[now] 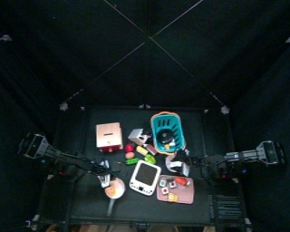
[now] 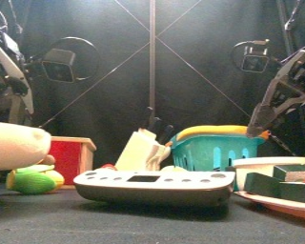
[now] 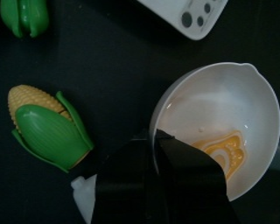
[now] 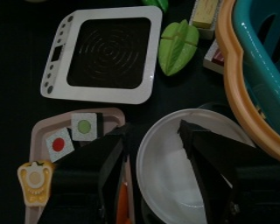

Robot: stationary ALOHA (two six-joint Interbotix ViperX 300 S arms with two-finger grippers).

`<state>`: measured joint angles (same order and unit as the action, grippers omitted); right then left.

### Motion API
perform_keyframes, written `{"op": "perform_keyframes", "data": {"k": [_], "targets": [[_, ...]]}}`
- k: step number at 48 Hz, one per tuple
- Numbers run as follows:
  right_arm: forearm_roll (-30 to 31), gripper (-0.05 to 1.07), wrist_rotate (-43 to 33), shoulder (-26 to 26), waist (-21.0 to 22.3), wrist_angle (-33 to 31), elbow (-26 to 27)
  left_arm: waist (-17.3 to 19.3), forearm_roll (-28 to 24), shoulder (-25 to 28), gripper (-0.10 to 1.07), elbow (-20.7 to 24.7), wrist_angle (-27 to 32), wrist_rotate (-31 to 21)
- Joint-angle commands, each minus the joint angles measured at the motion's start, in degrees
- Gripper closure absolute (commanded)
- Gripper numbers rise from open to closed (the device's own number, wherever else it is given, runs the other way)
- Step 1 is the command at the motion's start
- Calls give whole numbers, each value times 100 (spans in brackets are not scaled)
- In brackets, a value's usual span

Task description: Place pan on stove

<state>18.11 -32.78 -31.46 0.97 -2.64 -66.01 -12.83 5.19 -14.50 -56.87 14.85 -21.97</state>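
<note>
At the left side of the table the left gripper (image 3: 154, 145) hangs low over the pan (image 3: 220, 112), a white round pan with a small spout and something orange inside it. The black jaws cover a part of the pan's rim, and I cannot tell if they pinch the rim or only stand over it. Just beside the pan lies a corn cob (image 3: 42, 122) in green leaves, apart from it. In the top view the pan (image 1: 112, 188) is near the front left of the table, to the left of the stove (image 1: 144, 177) and not on it. Behind them, toward the back, stands a red box (image 1: 109, 136). The stove is a white flat plate with a dark round ring in its middle, and it lies free, with nothing on it. To the right and further back is a teal basket (image 1: 169, 127) with an orange rim. At the right side the right gripper (image 4: 161, 142) hangs over a white dish (image 4: 166, 175), its two jaws spread wide, one at each side, holding nothing. Beside this dish lies a pink tray (image 4: 55, 144) with small coloured tiles.
</note>
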Motion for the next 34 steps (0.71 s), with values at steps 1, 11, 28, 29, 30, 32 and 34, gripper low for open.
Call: {"op": "perform_keyframes", "data": {"k": [1, 11, 28, 29, 30, 32, 34], "targets": [[0, 19, 0, -26, 9, 26, 132, 114, 211, -62, 53, 325, 0, 18], [26, 19, 9, -26, 9, 26, 132, 343, 202, 9, 53, 817, 439, 35], [62, 19, 0, -18, 35, 18, 114, 738, -396, 624, 53, 1854, 870, 62], [62, 19, 0, -9, 35, 18, 114, 765, -439, 712, 53, 1951, 870, 53], [62, 19, 0, -9, 35, 26, 114, 773, -457, 765, 53, 2013, 888, 44], [62, 19, 0, -9, 44, 18, 114, 826, -466, 896, 53, 2145, 905, 44], [62, 19, 0, 9, 53, 26, 105, 888, -457, 1028, 53, 2268, 914, 26]]}}
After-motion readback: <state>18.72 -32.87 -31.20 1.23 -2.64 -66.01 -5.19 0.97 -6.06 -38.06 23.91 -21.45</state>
